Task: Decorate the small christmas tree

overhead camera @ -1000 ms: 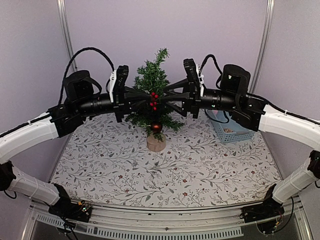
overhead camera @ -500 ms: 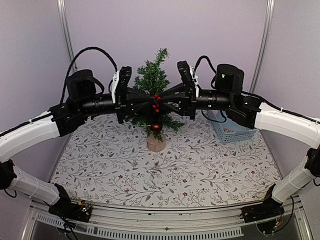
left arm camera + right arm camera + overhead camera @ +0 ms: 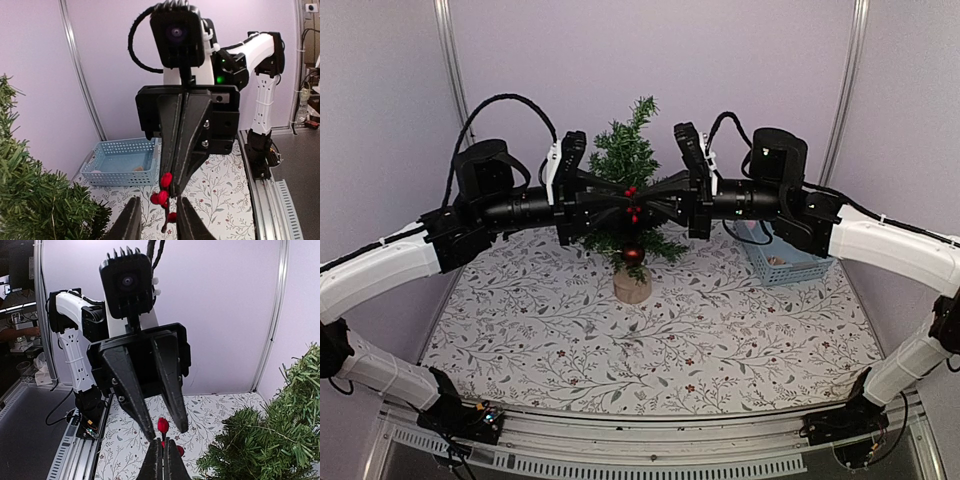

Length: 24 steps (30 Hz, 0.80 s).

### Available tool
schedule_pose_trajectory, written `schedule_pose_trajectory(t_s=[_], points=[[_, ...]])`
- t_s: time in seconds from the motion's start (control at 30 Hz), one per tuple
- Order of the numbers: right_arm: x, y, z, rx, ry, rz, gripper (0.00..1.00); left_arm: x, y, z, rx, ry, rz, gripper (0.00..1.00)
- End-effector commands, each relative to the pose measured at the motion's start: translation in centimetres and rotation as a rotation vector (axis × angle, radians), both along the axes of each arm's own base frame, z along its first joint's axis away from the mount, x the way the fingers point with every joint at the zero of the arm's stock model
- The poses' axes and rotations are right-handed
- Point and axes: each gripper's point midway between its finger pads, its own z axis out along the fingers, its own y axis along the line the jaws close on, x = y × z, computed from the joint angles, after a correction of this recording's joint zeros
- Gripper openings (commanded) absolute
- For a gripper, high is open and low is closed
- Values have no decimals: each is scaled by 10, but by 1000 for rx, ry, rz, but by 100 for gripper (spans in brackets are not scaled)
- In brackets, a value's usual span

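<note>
We find the small dark-green bristly christmas tree [image 3: 625, 160] at upper centre of the top view, standing on the leaf-patterned table [image 3: 720, 340]. The red berry sprig [image 3: 631, 203] hangs before it, between left gripper [image 3: 166, 432] and right gripper [image 3: 173, 187]. The pale-blue perforated plastic basket [image 3: 790, 268] sits at centre right.

The left arm [image 3: 380, 270] and the right arm [image 3: 890, 245] both wear glossy white shells on their lower links, turning matte black at the joints and forearms. Black braided cables [image 3: 500, 100] arch over the wrists. The left claw [image 3: 166, 432] and the right claw [image 3: 173, 190] have tapered black fingers on boxy blocks with silver screws [image 3: 205, 143]. A finned black camera [image 3: 176, 33] sits above, near a green light [image 3: 218, 79].
</note>
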Motion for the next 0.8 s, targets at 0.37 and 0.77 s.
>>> schedule_pose_trajectory(t_s=[0.37,0.77], points=[[61,-62,33,251,-3,-296,0,42,51,19,-159,76,270,76],[111,-64,65,461,-45,-429,0,58,74,16,-212,117,381,99]])
